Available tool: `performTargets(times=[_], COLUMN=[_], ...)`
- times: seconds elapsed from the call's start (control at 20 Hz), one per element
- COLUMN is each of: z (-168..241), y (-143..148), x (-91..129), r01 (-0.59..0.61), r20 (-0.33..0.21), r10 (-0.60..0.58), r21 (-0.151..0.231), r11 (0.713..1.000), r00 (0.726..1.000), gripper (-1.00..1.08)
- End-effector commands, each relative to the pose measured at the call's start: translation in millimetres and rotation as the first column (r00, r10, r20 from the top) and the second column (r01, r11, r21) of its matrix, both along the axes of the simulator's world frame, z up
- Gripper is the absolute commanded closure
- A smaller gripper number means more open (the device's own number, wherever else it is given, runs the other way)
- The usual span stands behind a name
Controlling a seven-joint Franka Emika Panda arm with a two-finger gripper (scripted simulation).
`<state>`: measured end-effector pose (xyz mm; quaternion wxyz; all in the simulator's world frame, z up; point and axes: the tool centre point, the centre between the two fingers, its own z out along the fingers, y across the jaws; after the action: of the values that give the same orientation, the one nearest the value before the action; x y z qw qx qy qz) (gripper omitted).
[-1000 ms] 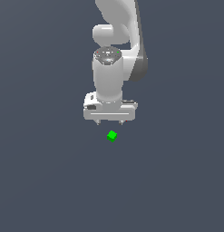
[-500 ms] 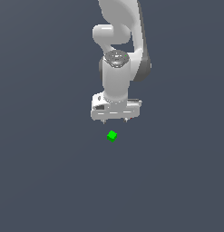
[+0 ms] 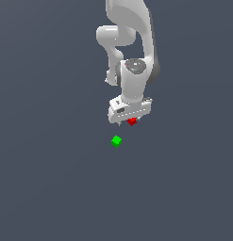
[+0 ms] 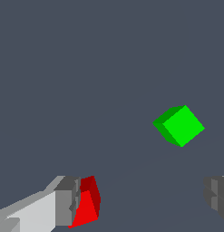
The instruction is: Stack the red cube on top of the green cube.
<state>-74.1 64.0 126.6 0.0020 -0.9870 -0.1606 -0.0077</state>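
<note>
In the exterior view the white arm [image 3: 132, 52] reaches down from the top of the picture over a plain dark grey floor [image 3: 47, 179]. Its gripper [image 3: 128, 122] points downward, and the red cube [image 3: 132, 122] peeks out just under the white hand, close by the fingertips. The green cube [image 3: 116, 141] lies on the floor a little below the gripper in this picture and toward the exterior view's left, apart from the red cube and from the hand.

In the wrist view the two grey fingers [image 4: 67, 201] stand far from each other, so the gripper [image 4: 143, 199] is spread wide with bare floor [image 4: 86, 68] between the pads. The red cube [image 4: 86, 204] sits right against the inner face of one finger (whether it truly touches the pad I cannot tell), while the other finger [image 4: 216, 195] is well away from it. The green cube [image 4: 179, 125] rests on the floor beyond the fingertips, turned cornerwise to the camera, nearer the far finger than the red cube.
</note>
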Motion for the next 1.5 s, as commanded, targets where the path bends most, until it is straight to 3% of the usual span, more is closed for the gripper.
performTargets(times=[0.0,0.35,0.65,1.45], z=[-13,-40,-53,-65], y=[11,30,36,36], x=[-20,-65,-87,-92], r01=[-0.071,-0.218,-0.289,-0.302], r20=[-0.003,-0.010,-0.014,-0.015], r10=[0.071,0.218,0.289,0.302], r21=[-0.001,-0.004,-0.005,-0.006], r11=[0.997,0.976,0.957,0.953], r00=[0.997,0.976,0.957,0.953], gripper=[-0.92,-0.92,-0.92,-0.92])
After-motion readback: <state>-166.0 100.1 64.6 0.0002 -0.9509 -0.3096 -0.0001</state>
